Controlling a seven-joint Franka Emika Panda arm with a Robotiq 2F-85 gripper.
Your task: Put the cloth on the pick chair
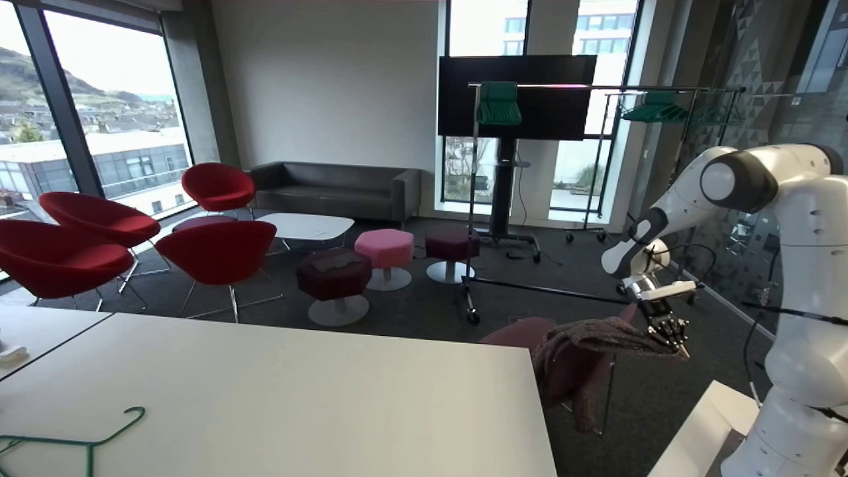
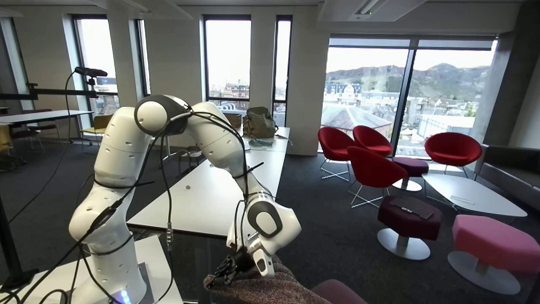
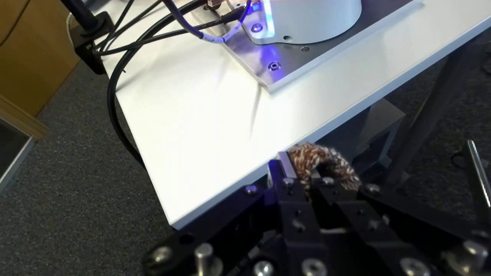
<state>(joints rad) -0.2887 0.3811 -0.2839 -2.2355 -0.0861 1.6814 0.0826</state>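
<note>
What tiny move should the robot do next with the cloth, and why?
I'd probably bring the gripper gently in over the pinkish chair before letting go. It pinches one end of the cloth out beyond the chair, while another part drapes over the chair, so letting go now might leave that end dangling.

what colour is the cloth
The cloth is brown flecked with white, clearest in the wrist view.

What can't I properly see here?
Brown cloth: bottom edge cuts it off in an exterior view; the pincer hides part of it in the wrist view.
Pink chair: white table and cloth hide parts in an exterior view.
Green hanger: left and bottom edges crop it in an exterior view.
</note>
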